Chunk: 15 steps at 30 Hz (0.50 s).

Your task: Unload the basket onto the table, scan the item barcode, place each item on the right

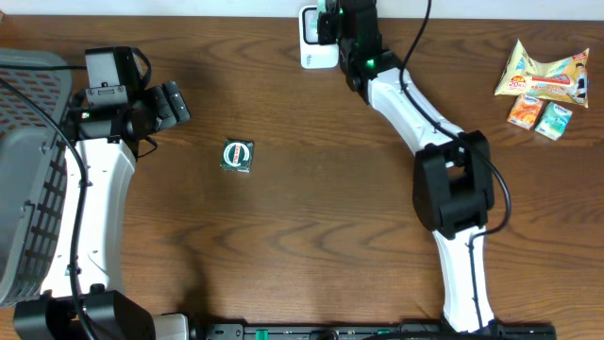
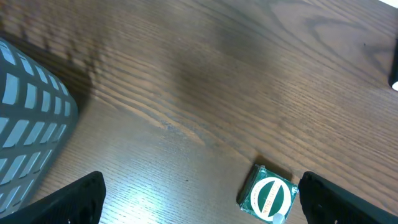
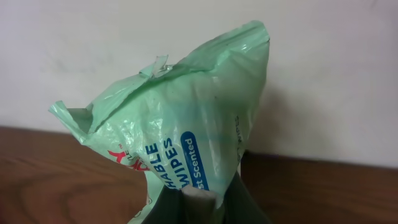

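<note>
The right gripper (image 3: pixel 200 208) has its dark fingers (image 3: pixel 249 208) pressed in on the bottom of the wipes pack (image 3: pixel 186 118), pinching it so that it stands up out of the jaws. The pack is soft pale-green film, crinkled and glossy. It has a ragged sealed edge across the top and a blue label whose white letters read "Scented", with "WIPES" in blue letters beside it. Behind it is a pale wall (image 3: pixel 323 62).

From above, the pack is held up at 12 o'clock above the table (image 1: pixel 311 217), just beside a white scanner (image 1: pixel 313 42) at the far edge. The arm covers the gap there, so the two may or may not be touching.

The left gripper (image 1: pixel 175 102) is at 10 o'clock, its fingers (image 2: pixel 74 202) spread wide with nothing between them but bare wood. A small square green packet (image 1: pixel 237 156) with a white oval mark lies flat at 4 o'clock from that gripper; in the left wrist view it is just inside the right-hand finger.

Around the edges:
- A grey basket (image 1: pixel 28 189) is at 9 o'clock, close beside the left arm.
- A snack bag (image 1: pixel 543 74) and two small cartons (image 1: pixel 540 115) are at 2 o'clock — well apart from both arms
</note>
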### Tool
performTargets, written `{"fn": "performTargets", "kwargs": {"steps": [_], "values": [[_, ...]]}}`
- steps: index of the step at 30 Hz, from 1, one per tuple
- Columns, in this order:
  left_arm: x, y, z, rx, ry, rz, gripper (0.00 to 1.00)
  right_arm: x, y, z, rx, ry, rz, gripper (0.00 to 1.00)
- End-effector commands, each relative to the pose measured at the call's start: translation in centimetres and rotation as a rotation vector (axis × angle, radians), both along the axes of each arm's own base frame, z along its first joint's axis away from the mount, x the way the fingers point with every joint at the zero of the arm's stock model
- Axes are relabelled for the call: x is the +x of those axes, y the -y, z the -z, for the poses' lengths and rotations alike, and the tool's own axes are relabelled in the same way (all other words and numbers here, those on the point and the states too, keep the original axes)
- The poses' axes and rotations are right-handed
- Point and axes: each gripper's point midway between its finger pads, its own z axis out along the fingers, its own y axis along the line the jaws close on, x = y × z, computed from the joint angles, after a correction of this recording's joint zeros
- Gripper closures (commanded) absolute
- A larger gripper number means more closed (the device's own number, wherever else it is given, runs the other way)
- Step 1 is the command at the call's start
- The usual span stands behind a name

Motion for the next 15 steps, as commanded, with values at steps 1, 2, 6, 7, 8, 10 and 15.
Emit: {"fn": "performTargets", "kwargs": {"steps": [1, 2, 6, 7, 8, 10, 15], "values": [[-0.1, -0.2, 0.4, -0.001, -0.012, -0.014, 0.02, 0.1, -0.9, 2.5, 0.01, -0.039, -0.029, 0.99], [-0.1, -0.2, 0.4, -0.001, -0.012, -0.014, 0.02, 0.1, -1.1, 2.5, 0.016, -0.038, -0.041, 0.99], [-0.1, -0.2, 0.4, -0.001, -0.012, -0.014, 0.02, -0.3, -2.6, 2.1, 0.047, -0.037, -0.114, 0.99], [-0.1, -0.2, 0.4, -0.001, -0.012, -0.014, 0.02, -0.4, -2.8, 2.0, 0.056, -0.039, -0.128, 0.99], [-0.1, -0.2, 0.4, -0.001, -0.012, -0.014, 0.02, -0.4, -2.9, 2.1, 0.069, -0.045, -0.126, 0.99], [-0.1, -0.2, 0.4, -0.001, -0.012, -0.014, 0.02, -0.5, -2.9, 2.2, 0.081, -0.056, -0.121, 0.99], [-0.1, -0.2, 0.4, -0.001, -0.012, -0.014, 0.02, -0.3, -2.6, 1.7, 0.081, -0.054, -0.116, 0.99]]}}
